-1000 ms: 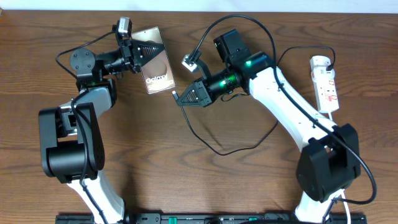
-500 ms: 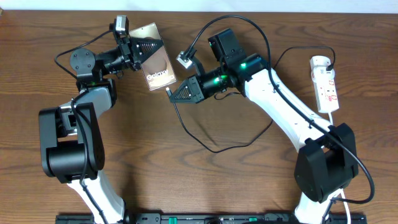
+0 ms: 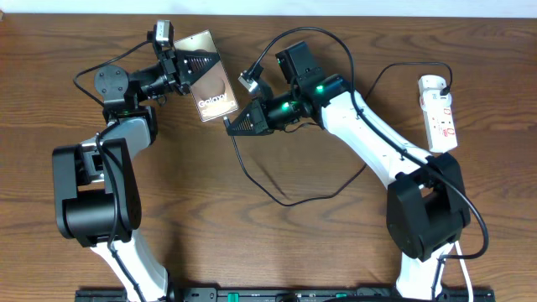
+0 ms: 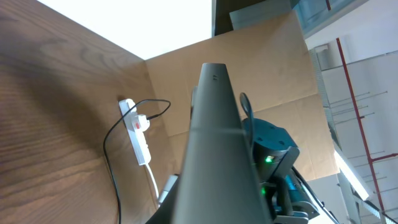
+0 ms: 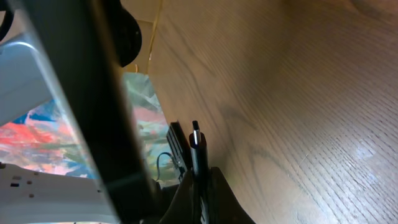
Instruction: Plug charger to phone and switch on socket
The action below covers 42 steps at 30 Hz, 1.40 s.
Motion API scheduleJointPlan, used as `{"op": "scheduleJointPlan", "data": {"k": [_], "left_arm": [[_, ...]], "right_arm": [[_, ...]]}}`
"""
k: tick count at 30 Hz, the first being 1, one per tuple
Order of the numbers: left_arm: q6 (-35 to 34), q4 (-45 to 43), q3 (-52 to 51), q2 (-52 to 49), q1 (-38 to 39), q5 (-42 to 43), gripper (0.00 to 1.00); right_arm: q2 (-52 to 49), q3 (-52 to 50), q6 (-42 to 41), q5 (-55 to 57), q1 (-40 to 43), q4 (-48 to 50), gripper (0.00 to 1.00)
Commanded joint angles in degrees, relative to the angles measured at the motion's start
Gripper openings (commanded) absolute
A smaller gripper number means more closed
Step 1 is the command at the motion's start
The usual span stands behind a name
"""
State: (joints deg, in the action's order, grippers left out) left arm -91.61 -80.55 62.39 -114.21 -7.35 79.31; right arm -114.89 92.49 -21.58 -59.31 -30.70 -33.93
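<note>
My left gripper [image 3: 186,69] is shut on the phone [image 3: 215,88], a dark slab with "Galaxy" lettering, and holds it tilted at the back of the table. In the left wrist view the phone [image 4: 214,143] fills the middle as a dark edge. My right gripper [image 3: 233,127] is shut on the charger tip [image 5: 195,140], and the tip sits just off the phone's lower right corner. The thin black charger cable [image 3: 285,200] loops over the table. The white socket strip [image 3: 440,113] lies at the far right; it also shows in the left wrist view [image 4: 138,134].
The silver right wrist camera sits near the phone. The socket's white cord [image 3: 460,268] runs down the right edge. Both arm bases [image 3: 92,201] stand at the front.
My right gripper has moved left and back with the charger tip, closing on the phone's lower corner. The left gripper and the phone have hardly moved.
</note>
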Motion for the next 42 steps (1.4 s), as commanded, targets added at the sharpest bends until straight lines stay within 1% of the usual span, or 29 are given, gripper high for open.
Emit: {"op": "scheduleJointPlan", "data": {"k": [1,4,6,16,24,42], "left_arm": [[0.50,-0.59,0.50,1.11,0.04,-0.96,0.07],[0.50,-0.59,0.50,1.11,0.02,-0.96,0.07],[0.50,-0.59,0.50,1.11,0.02,-0.96,0.07],[0.46,-0.59,0.50,1.11,-0.02,-0.98,0.07],[0.44,-0.57,0.50,1.11,-0.04,-0.98,0.07],[-0.68,-0.57,0.50,1.11,0.00,-0.96,0.07]], "right_arm": [[-0.26,-0.07,-0.90,-2.95,-0.70,1.29,0.01],[-0.26,-0.07,-0.90,-6.10,-0.76,3.56,0.01],[-0.26,-0.07,-0.85,-6.27,-0.66,3.69,0.01],[-0.26,-0.07,3.91,-10.67,0.07,0.66,0.01],[-0.26,-0.07,5.60,-13.33,1.03,0.22,0.01],[-0.31,-0.07,5.97,-11.04,1.84,-0.13,0.01]]}}
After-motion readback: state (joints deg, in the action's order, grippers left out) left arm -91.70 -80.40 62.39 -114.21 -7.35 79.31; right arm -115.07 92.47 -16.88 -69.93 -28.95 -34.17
